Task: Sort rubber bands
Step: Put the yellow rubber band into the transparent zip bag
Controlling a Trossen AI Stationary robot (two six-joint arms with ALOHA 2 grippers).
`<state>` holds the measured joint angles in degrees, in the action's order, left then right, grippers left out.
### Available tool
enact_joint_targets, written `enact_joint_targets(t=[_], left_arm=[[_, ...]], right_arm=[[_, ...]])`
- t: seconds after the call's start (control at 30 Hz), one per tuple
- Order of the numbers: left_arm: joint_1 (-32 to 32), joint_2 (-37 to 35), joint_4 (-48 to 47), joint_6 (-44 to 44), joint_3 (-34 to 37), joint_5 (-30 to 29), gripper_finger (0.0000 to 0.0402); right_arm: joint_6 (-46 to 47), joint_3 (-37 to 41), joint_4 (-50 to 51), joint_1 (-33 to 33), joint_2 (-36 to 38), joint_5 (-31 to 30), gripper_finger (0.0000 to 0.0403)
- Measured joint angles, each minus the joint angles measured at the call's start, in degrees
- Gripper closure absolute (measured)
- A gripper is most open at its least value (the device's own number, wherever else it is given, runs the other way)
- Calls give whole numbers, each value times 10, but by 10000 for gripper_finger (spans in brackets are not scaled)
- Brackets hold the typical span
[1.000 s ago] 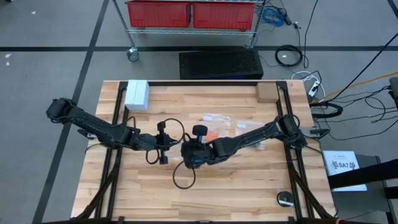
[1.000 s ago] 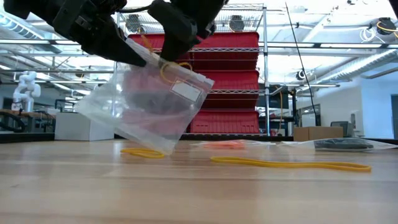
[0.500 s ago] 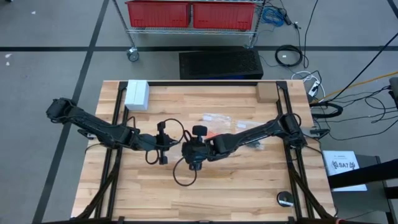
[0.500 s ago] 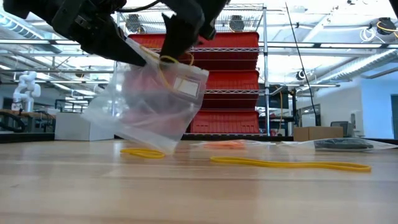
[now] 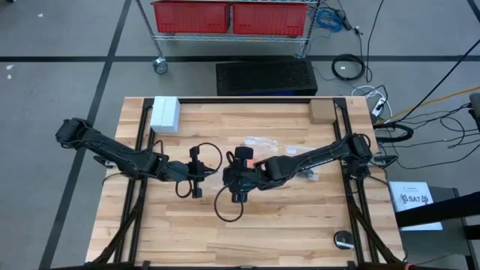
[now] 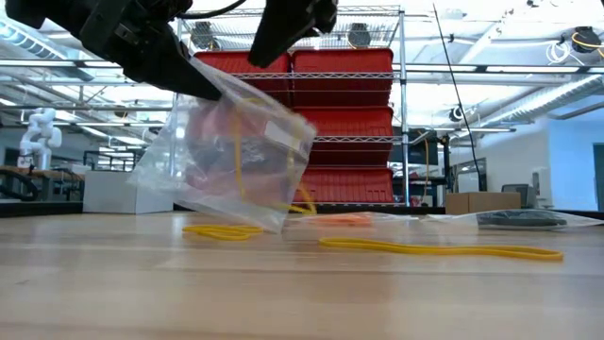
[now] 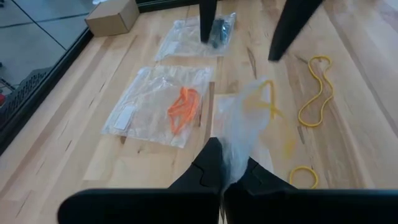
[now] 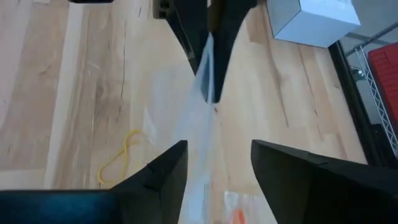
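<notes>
Fingers on the right gripper (image 6: 288,24) just spread, dropping a yellow rubber band (image 6: 247,156) into the clear bag (image 6: 231,156) mid-left in the low view. Left gripper (image 6: 193,80) stays clamped on the bag's top. Two more yellow bands (image 6: 439,249) still on the table (image 6: 302,293).

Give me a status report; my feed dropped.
Left pincer shut on clear bag, held above table. Right pincer open above bag mouth. Yellow rubber band inside bag; two more yellow bands on table. Nothing in the way.
</notes>
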<state>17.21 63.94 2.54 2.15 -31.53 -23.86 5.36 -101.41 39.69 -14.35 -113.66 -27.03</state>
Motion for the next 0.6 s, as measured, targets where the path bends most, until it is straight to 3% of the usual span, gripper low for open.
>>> enact_joint_targets(t=[0.3, 0.43, 0.6], left_arm=[[0, 0, 0, 0, 0, 0, 401], [0, 0, -3, 0, 0, 0, 401], [0, 0, -4, 0, 0, -4, 401]], right_arm=[[25, 0, 83, -13, 41, -30, 254], [109, 6, 146, -42, 45, 7, 270], [178, 124, 31, -86, 45, 75, 267]])
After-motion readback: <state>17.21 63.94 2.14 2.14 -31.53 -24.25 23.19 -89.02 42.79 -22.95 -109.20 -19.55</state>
